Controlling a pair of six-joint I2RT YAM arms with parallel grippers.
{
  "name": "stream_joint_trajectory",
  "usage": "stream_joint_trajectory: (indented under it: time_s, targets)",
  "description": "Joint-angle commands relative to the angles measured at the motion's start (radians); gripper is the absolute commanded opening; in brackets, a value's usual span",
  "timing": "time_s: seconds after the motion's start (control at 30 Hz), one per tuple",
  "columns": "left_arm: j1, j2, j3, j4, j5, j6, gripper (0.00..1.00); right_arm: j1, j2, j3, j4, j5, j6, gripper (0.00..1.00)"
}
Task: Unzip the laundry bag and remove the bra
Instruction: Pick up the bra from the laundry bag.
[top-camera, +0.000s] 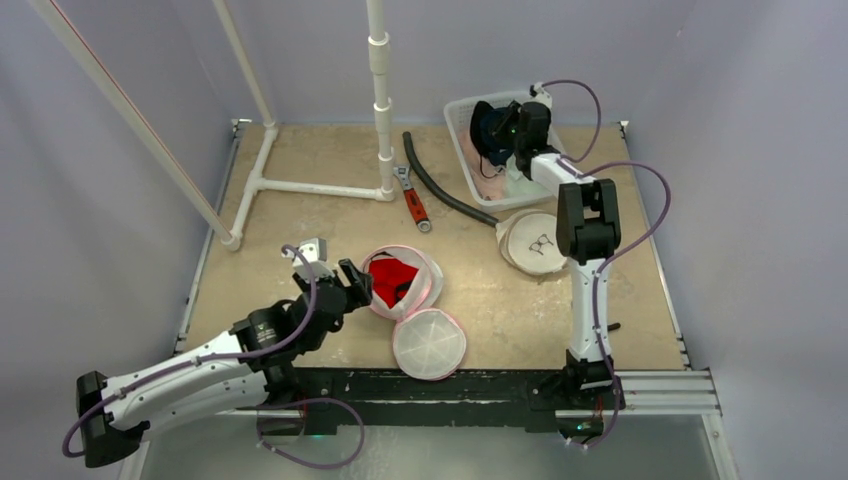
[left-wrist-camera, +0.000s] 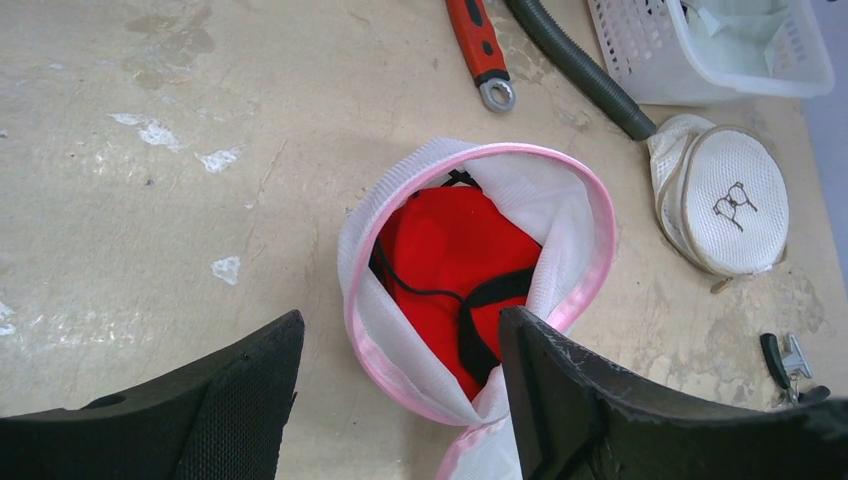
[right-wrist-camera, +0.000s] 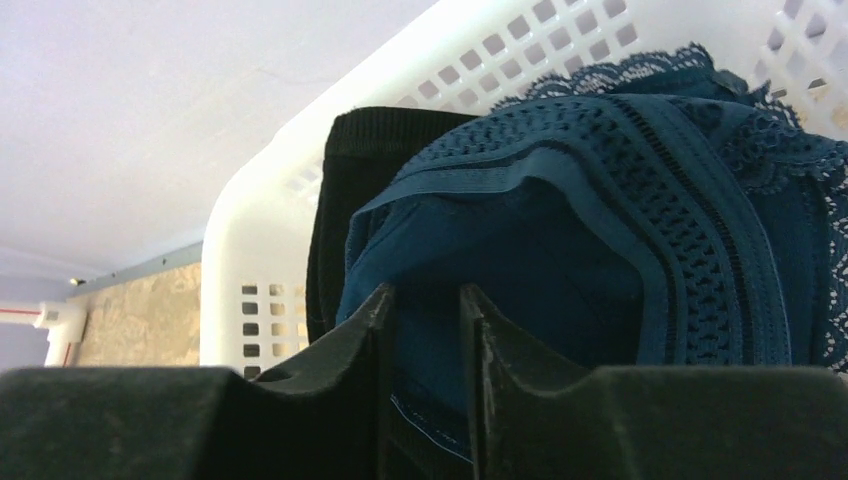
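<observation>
Bag: the round white mesh laundry bag with pink trim (top-camera: 425, 275) lies near the middle of the bench (top-camera: 320, 150), and its mouth is gaping wide open!
Flap: the bag's round mesh flap (top-camera: 429, 343) lies flat at the bag's 6 o'clock, touching it.
Bra: the red bra with black straps (left-wrist-camera: 450, 250) is right there inside the open bag, tucked against the mesh wall.
Left hand: the left hand (left-wrist-camera: 400, 335) hovers at the bag's 9 o'clock with its fingers spread wide apart and nothing between them.
Right hand: up at 1 o'clock, the right hand (right-wrist-camera: 420, 295) is over the white plastic basket (right-wrist-camera: 260, 230). Its fingers are almost together, with nothing between them, above a dark blue lace bra (right-wrist-camera: 640, 200).
Nearby: a round white mesh pouch with a glasses print (top-camera: 535, 243) sits just beside the basket at its 6 o'clock. A black hose (top-camera: 445, 190) and a red-handled wrench (top-camera: 413, 200) lie at the bag's 12 o'clock.
</observation>
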Motion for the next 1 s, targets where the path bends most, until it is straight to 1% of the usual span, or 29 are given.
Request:
stream_joint_trajectory:
  time_s: [0.0,0.07,0.17,0.3,0.4,0.5,0.6,0.73,0.8,0.87,0.97]
  targets:
    - [0.003,-0.032,0.047,-0.047,-0.037,-0.026,0.69,0.008,-0.070,0.034,-0.009,-0.034,0.023,0.39]
    - [0.001,-0.048,0.059,-0.078,-0.040,-0.028,0.69,0.008,-0.133,-0.002,0.000,-0.008,0.034,0.46]
    - [0.002,-0.085,0.073,-0.113,-0.046,-0.033,0.69,0.018,-0.253,-0.045,-0.005,0.021,0.033,0.53]
    - [0.003,-0.140,0.082,-0.156,-0.071,-0.043,0.68,0.069,-0.440,-0.119,-0.036,0.065,0.019,0.54]
    - [0.001,-0.165,0.086,-0.211,-0.117,-0.089,0.67,0.164,-0.627,-0.246,-0.038,0.134,0.006,0.53]
    - [0.001,-0.163,0.087,-0.241,-0.137,-0.111,0.67,0.291,-0.819,-0.448,-0.003,0.185,-0.004,0.52]
    - [0.001,-0.135,0.072,-0.214,-0.108,-0.093,0.67,0.393,-0.981,-0.659,0.047,0.083,-0.023,0.50]
    - [0.003,-0.063,0.028,-0.143,-0.030,-0.094,0.67,0.513,-1.109,-0.845,0.014,-0.045,-0.086,0.49]
    - [0.003,-0.029,-0.001,-0.103,-0.001,-0.112,0.67,0.565,-1.130,-0.902,-0.025,-0.107,-0.107,0.48]
    - [0.003,-0.008,-0.033,-0.070,0.015,-0.138,0.67,0.620,-1.135,-0.929,-0.057,-0.116,-0.121,0.47]
    - [0.004,-0.023,-0.095,-0.022,0.023,-0.196,0.66,0.702,-1.115,-0.963,-0.068,-0.110,-0.144,0.47]
